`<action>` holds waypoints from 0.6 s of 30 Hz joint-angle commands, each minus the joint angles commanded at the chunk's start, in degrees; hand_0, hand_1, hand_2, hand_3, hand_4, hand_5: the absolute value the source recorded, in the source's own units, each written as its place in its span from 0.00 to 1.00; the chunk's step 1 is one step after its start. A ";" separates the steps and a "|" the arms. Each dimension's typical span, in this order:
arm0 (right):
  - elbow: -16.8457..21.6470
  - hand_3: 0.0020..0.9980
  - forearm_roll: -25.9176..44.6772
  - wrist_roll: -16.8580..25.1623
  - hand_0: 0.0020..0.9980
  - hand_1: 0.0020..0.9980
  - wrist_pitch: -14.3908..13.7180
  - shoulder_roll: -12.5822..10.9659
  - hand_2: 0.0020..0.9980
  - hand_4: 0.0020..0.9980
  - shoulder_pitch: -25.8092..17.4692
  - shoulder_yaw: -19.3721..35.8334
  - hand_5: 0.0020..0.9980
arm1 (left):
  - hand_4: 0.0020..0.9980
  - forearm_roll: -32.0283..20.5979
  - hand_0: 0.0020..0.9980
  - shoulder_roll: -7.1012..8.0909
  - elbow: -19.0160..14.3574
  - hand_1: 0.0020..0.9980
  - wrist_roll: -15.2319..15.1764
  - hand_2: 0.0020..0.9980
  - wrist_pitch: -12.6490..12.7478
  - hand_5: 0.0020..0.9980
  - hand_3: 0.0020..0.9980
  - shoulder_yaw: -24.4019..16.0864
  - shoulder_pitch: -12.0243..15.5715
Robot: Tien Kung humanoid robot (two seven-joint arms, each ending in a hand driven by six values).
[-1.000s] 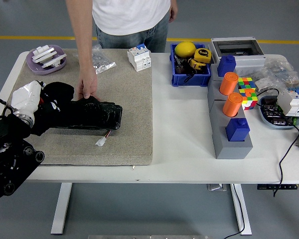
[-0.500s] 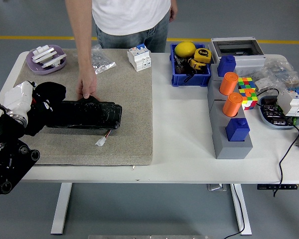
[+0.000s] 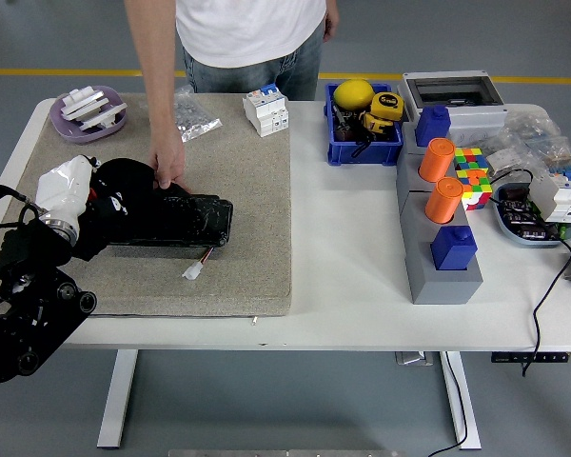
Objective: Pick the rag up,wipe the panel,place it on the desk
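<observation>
Now the dark rag [image 3: 124, 186] sits bunched on the left end of the black panel [image 3: 176, 221], left of centre on the beige mat [image 3: 238, 248]. Over it, the robot's left hand [image 3: 95, 205] presses down; whether its fingers clasp the cloth cannot be told. A person's hand [image 3: 168, 169] steadies the panel's far edge from above.

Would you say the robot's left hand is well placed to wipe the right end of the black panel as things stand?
No. The left hand rests on the panel's left part, and the panel's right end lies bare on the mat. The person's hand holds the far edge nearer the middle and might get in the way.
</observation>
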 joint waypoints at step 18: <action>-0.01 0.63 -1.09 -0.32 0.71 0.52 -0.03 -0.16 0.64 1.00 -0.05 0.83 0.56 | 0.21 0.37 0.25 -2.52 -8.26 0.19 1.83 0.50 -1.19 0.00 0.48 12.54 -1.78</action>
